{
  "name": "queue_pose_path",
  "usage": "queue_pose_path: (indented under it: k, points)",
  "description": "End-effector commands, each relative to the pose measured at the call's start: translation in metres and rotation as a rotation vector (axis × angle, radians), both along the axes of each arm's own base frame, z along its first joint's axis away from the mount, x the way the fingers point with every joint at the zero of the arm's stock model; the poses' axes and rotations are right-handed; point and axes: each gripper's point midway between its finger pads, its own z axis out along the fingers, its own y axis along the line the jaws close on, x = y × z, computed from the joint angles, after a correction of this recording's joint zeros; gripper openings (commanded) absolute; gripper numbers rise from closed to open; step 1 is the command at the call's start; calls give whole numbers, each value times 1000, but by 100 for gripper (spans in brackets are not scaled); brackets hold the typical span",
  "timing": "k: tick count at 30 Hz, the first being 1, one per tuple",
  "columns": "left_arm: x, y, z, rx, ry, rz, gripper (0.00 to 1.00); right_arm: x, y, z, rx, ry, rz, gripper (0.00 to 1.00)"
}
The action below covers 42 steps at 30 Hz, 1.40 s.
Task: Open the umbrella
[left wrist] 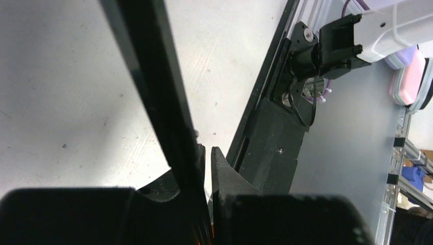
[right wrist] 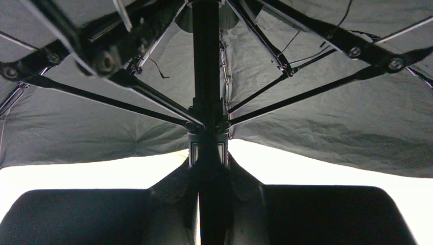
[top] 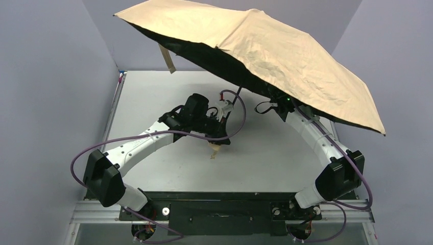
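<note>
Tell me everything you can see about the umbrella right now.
The umbrella is fully open: a wrinkled peach-tan fabric canopy, held tilted above the table. Black lining stretches over spread black ribs that meet at the thin black shaft. A tan strap dangles from its far left edge. The right gripper clamps the shaft just below the ribs; the left gripper grips it lower down.
</note>
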Motion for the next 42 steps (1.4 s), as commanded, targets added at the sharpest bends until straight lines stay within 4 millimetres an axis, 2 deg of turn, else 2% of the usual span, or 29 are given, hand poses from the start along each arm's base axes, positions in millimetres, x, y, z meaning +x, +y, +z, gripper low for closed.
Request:
queue_pose_path:
  k: [1, 6, 9, 13, 24, 30, 33, 37, 42]
  points:
    - [-47, 32, -56, 200, 177, -89, 3, -11, -98, 153, 244, -385, -286, 0]
    - [-57, 34, -66, 215, 242, -115, 0, -9, -136, 174, 292, -432, -430, 0]
    - [-59, 36, -70, 229, 253, -121, 0, -12, -166, 183, 328, -452, -554, 0]
    - [-61, 36, -74, 236, 272, -119, 0, -15, -191, 191, 365, -470, -659, 10]
    - [-67, 44, -84, 276, 290, -118, 0, -14, -231, 209, 372, -544, -814, 13]
    - [-71, 50, -89, 298, 299, -118, 0, -17, -254, 220, 374, -582, -890, 18]
    - [-72, 52, -91, 315, 306, -127, 0, -20, -258, 225, 375, -603, -899, 22]
    - [-75, 57, -95, 337, 311, -128, 0, -22, -268, 232, 375, -621, -916, 22]
    - [-78, 62, -99, 363, 310, -130, 0, -24, -270, 232, 357, -628, -918, 22]
